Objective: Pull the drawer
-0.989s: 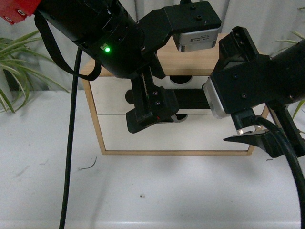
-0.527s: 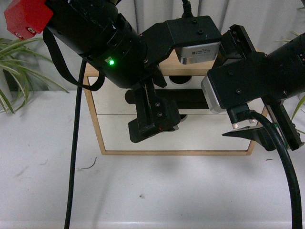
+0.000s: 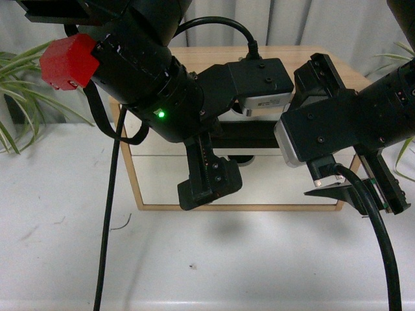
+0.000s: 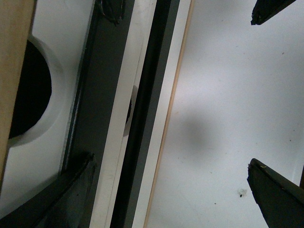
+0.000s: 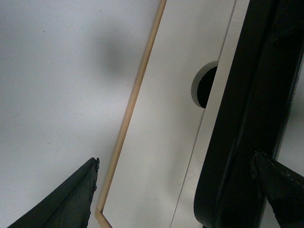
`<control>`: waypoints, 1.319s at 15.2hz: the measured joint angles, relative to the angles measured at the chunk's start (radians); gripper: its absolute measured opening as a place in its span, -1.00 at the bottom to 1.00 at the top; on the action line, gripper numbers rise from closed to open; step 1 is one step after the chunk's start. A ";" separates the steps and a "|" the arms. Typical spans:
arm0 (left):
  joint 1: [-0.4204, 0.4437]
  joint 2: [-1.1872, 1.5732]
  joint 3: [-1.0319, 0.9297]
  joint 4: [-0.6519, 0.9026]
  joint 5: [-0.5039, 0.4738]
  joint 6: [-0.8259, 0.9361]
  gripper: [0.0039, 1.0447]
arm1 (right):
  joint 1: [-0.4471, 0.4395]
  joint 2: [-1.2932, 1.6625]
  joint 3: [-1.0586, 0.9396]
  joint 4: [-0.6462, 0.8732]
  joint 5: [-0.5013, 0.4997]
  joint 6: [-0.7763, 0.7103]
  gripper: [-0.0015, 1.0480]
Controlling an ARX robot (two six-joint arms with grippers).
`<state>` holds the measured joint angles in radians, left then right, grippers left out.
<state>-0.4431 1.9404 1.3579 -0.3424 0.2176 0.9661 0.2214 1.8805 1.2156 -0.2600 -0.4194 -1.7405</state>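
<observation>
white table under both arms. left gripper jaws wide, empty; one finger over black handle. right gripper jaws wide, empty; handle just beside one finger. drawer in upper slot of wooden cabinet, above plain white front. how far out, cannot tell.

Drawer handle seemingly mostly behind arms.
</observation>
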 joint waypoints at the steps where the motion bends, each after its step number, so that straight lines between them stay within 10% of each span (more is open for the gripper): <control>1: -0.005 0.002 0.000 0.000 0.001 0.000 0.88 | 0.000 0.019 -0.018 0.010 0.001 0.000 0.88; 20: -0.042 0.026 -0.054 0.038 0.055 -0.062 0.88 | 0.001 0.015 -0.140 0.133 0.004 0.017 0.88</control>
<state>-0.4854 1.9667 1.3041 -0.3046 0.2729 0.9043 0.2226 1.8957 1.0760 -0.1268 -0.4156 -1.7237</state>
